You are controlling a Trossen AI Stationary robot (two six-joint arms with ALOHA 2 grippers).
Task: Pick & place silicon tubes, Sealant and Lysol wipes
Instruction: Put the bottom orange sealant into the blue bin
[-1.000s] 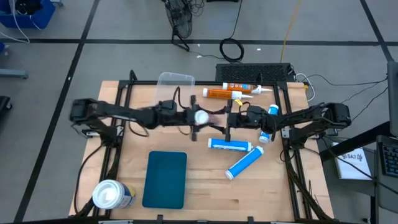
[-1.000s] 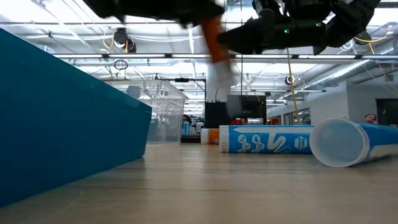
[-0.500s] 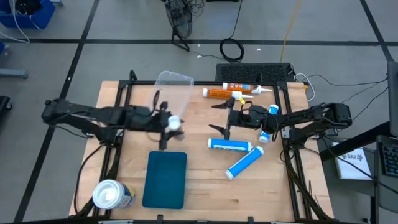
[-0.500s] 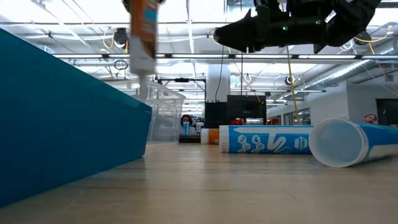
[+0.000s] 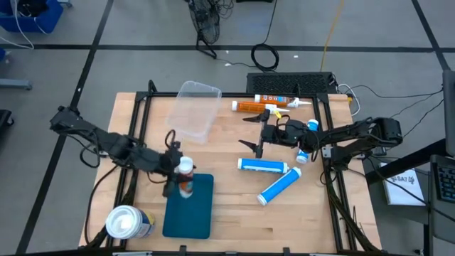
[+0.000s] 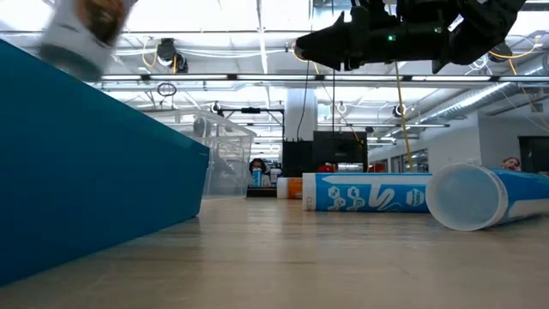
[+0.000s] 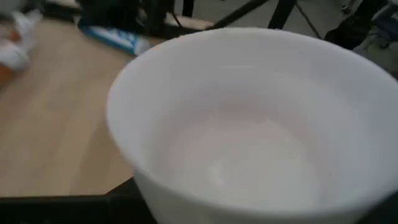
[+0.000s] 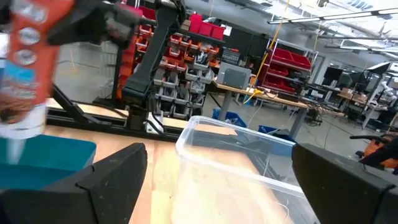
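An orange sealant tube (image 5: 186,178) with a white end hangs over the teal bin (image 5: 189,212) near the table's front left, nozzle down. My left gripper (image 5: 175,169) is shut on it. In the right wrist view the tube (image 8: 23,68) stands over the bin (image 8: 53,158). My right gripper (image 5: 245,134) hovers open and empty above the table's middle. Two blue silicon tubes (image 5: 263,166) (image 5: 279,187) lie on their sides on the wood. The Lysol wipes (image 5: 126,222) stand upright at the front left corner. My left gripper holds the sealant tube near its wide white end (image 5: 185,168), coming at a downward slant from the table's left and lying across it. The tube is lifted clear, roughly upright and somewhat tilted, its nozzle (image 8: 12,148) pointing down at the bin. In the left wrist view the tube's round end (image 7: 249,124) hides the fingers.
A clear plastic container (image 5: 196,108) sits at the far middle-left. Two other orange tubes lie at the far edge. A dark frame (image 5: 142,107) borders the table. Bare wood lies between the bin and the blue tubes.
My left gripper has carried the sealant tube from the table's middle, beside my right gripper, toward the left and near edges, and now holds it above the teal bin. My right gripper has opened, let go of the tube and stayed in place.
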